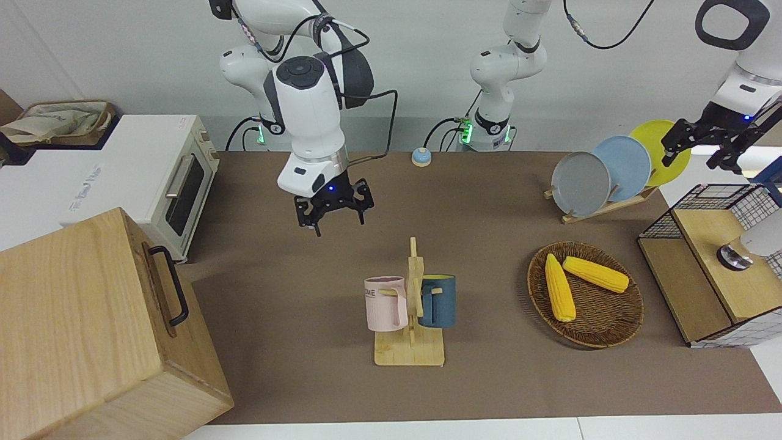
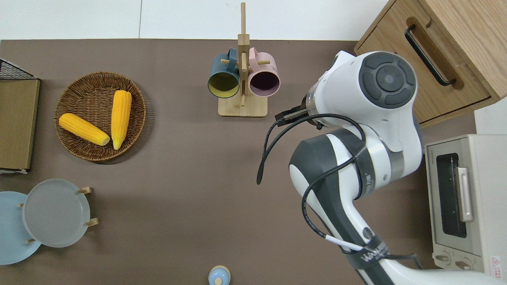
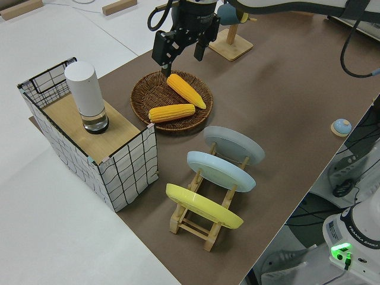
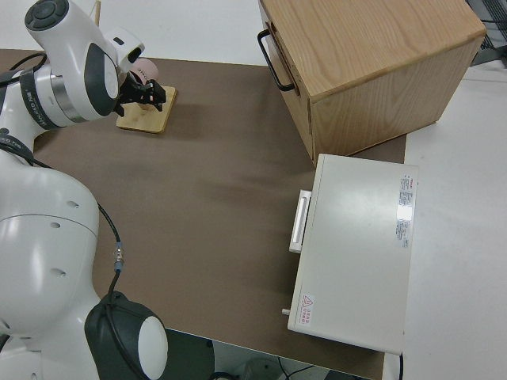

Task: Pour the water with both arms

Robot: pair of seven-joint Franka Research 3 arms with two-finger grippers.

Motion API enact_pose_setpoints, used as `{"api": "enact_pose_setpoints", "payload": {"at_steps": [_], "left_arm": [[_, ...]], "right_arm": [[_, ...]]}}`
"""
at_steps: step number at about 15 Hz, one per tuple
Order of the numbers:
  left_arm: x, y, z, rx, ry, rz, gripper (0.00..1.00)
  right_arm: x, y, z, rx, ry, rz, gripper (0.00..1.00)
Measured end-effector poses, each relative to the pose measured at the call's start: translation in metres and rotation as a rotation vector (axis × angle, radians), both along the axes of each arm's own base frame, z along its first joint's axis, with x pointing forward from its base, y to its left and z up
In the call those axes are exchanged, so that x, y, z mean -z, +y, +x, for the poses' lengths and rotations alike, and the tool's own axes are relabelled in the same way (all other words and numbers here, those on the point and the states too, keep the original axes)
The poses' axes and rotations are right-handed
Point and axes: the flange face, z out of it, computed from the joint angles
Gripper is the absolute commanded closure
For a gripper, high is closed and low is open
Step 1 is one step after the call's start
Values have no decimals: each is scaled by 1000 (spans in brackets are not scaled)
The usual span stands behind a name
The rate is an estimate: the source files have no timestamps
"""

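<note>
Toaster oven (image 1: 153,177) nearest the robots, print on top illegible. Right gripper (image 1: 339,223), fingers apart and empty, over bare table (image 1: 275,305) beside mug rack (image 1: 410,351); mostly hidden beneath own wrist from overhead. Left gripper (image 3: 181,56), fingers wide, empty, outside overhead view. Farther out, pink mug (image 1: 385,304) hung on rack, lettering legible only as "ME".

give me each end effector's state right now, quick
Right end effector: open, holding nothing.
Left end effector: open, holding nothing.

Robot lab w/ kitchen props: toaster oven (image 1: 165,183); mug rack (image 1: 410,318).
</note>
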Motion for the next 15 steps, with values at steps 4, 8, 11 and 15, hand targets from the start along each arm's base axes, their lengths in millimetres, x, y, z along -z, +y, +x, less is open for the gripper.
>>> {"api": "enact_pose_setpoints", "payload": {"at_steps": [4, 8, 11, 15], "left_arm": [[6, 46, 1, -14, -86, 21, 5], [13, 87, -4, -11, -169, -8, 5], [21, 111, -1, -29, -241, -16, 2], [45, 127, 11, -61, -342, -37, 2]], "right_arm": [[21, 12, 20, -1, -105, 28, 17], [44, 18, 38, -41, -203, 39, 100], [60, 21, 48, -83, -253, 36, 170], [59, 28, 60, -149, -319, 26, 441]]}}
